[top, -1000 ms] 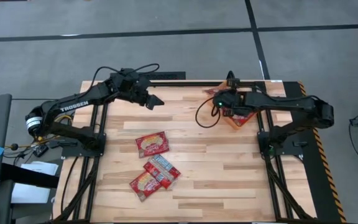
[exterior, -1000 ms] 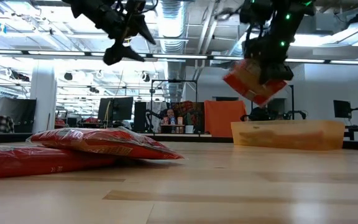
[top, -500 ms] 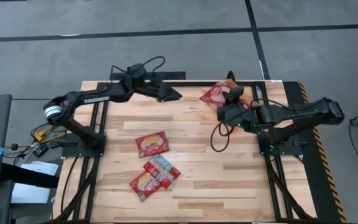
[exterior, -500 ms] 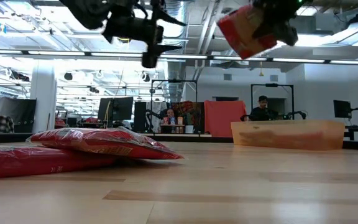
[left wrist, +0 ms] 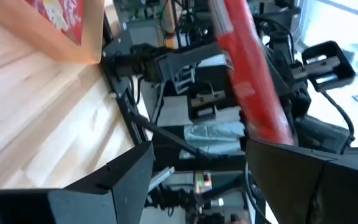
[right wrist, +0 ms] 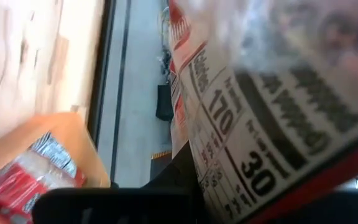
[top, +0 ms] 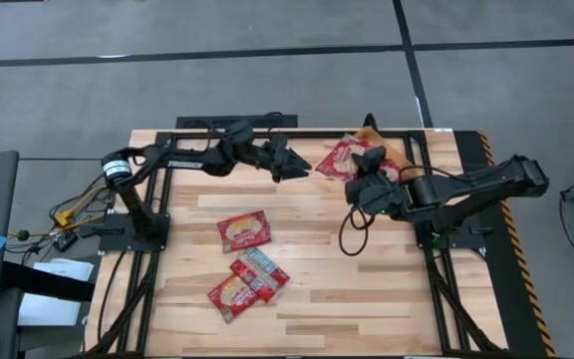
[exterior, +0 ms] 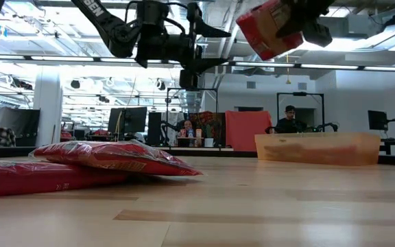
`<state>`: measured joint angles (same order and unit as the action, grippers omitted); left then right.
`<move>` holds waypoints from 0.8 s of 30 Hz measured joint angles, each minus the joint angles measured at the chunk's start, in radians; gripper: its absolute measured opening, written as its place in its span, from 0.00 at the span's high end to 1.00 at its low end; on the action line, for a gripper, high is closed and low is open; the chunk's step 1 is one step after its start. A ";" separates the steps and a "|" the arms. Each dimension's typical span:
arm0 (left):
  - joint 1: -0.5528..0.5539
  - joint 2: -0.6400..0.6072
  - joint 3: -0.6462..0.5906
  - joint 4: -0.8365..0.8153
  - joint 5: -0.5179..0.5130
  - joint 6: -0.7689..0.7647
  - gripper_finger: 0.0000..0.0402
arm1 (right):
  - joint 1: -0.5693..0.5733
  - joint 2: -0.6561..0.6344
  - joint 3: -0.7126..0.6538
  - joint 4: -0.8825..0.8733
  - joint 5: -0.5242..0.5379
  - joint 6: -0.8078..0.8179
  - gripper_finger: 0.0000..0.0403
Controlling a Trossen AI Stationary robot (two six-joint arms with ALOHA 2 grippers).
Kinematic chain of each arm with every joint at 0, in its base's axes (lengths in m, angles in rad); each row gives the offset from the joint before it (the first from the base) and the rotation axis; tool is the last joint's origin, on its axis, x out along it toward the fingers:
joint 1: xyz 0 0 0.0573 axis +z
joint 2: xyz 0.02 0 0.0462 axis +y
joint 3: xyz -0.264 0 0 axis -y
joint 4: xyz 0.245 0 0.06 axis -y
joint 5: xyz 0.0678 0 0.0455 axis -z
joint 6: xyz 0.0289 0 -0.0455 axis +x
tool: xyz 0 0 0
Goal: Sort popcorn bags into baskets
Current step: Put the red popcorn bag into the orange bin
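Observation:
My right gripper [top: 365,166] is shut on a red popcorn bag [top: 340,156], high above the table's far right; the low view shows that bag [exterior: 269,29] tilted in the air. My left gripper [top: 294,166] is open, reaching from the left, its fingertips just short of the bag. In the left wrist view the bag [left wrist: 248,81] stands edge-on beyond my spread fingers. The orange basket [top: 395,150] sits at the far right, half hidden under the right arm, with a bag inside [right wrist: 17,180]. Three more bags [top: 244,230], [top: 263,271], [top: 229,295] lie flat on the table. My right gripper holds the bag by its end toward the table's right [top: 355,160], pinched between the two fingers, which come at it roughly level from the right. The bag is lifted clear and tilted, its free end pointing toward the left gripper. Its printed panel [right wrist: 253,143] fills the wrist view.
The basket [exterior: 317,148] stands on the far right of the wooden table [top: 367,289]. Two of the lying bags overlap near the table's middle front [exterior: 115,156]. A person [exterior: 290,120] sits in the room beyond the far edge. A black cable [top: 352,224] loops below the right arm.
My right gripper has carried the bag up over the basket, tipping it as it rose. My left arm has stretched out toward the table's right, bringing its open gripper close to the raised bag.

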<state>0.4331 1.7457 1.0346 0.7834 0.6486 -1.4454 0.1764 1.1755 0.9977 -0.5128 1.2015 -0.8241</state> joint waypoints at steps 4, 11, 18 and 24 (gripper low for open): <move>-0.017 0.003 0.022 0.004 -0.024 0.001 0.39 | 0.002 0.010 -0.002 -0.007 -0.020 0.000 0.91; -0.038 0.003 0.067 0.005 -0.027 -0.009 0.39 | 0.024 0.024 0.000 0.025 -0.049 0.000 0.92; -0.082 0.003 0.086 -0.001 -0.031 -0.033 0.40 | 0.033 0.026 0.000 0.027 -0.050 0.004 0.90; -0.101 0.006 0.086 -0.006 -0.062 -0.030 0.48 | 0.033 0.026 0.000 0.028 -0.068 0.003 0.92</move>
<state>0.3323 1.7517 1.1206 0.7771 0.5865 -1.4754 0.2092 1.2011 0.9974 -0.4847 1.1337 -0.8207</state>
